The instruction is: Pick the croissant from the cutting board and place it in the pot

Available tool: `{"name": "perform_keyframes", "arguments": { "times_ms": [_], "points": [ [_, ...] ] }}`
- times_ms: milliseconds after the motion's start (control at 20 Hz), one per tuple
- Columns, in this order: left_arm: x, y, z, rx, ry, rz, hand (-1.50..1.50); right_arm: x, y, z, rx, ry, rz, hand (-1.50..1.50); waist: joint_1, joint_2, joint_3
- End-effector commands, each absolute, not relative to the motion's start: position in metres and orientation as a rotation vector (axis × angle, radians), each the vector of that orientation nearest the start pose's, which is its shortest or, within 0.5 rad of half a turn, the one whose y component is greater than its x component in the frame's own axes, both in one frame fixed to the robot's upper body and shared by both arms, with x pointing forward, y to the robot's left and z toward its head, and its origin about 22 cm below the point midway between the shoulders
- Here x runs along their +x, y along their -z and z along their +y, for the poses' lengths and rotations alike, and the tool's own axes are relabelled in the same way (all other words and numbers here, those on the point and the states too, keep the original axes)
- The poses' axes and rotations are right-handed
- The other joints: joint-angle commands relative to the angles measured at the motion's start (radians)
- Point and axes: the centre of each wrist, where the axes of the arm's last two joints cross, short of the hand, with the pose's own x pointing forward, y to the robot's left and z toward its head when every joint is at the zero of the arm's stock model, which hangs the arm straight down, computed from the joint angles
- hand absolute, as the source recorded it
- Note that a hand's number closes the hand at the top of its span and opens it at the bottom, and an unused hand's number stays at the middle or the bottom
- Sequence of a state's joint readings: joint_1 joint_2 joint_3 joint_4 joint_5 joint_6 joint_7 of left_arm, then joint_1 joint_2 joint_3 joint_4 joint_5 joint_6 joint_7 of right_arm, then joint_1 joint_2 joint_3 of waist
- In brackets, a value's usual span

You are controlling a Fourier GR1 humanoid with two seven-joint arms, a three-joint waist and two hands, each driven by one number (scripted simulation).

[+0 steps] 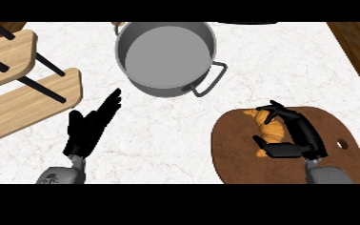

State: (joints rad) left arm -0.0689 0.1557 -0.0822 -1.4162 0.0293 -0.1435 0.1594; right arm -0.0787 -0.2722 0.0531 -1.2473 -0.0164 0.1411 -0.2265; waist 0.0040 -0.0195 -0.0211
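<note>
At the far left you are seeing wooden slats (35, 90) with black bars. Just right of them, the left hand (88, 128) is lying over the white counter (281, 57), fingers straight and spread, holding nothing. Further right, near the top, the pot (165, 59) is standing upright with its inside bare. At the lower right, the croissant (271, 128) is sitting over the brown cutting board (235, 157), and the right hand (306, 133) is curling its fingers and thumb round it.
</note>
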Motion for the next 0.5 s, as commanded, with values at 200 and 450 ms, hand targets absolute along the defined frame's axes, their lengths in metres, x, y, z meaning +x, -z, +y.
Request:
{"name": "perform_keyframes", "arguments": {
  "times_ms": [200, 450],
  "points": [
    [0.247, 0.02, 0.25, -0.057, 0.288, -1.27, 0.0, 0.228, 0.081, -0.285, 0.004, -0.243, -1.536, 1.5, 0.001, 0.019, 0.022],
    [0.267, 0.021, 0.232, -0.071, 0.292, -1.278, 0.0, 0.26, 0.074, -0.237, -0.072, -0.074, -1.573, 1.5, -0.004, 0.023, 0.021]
  ]
}}
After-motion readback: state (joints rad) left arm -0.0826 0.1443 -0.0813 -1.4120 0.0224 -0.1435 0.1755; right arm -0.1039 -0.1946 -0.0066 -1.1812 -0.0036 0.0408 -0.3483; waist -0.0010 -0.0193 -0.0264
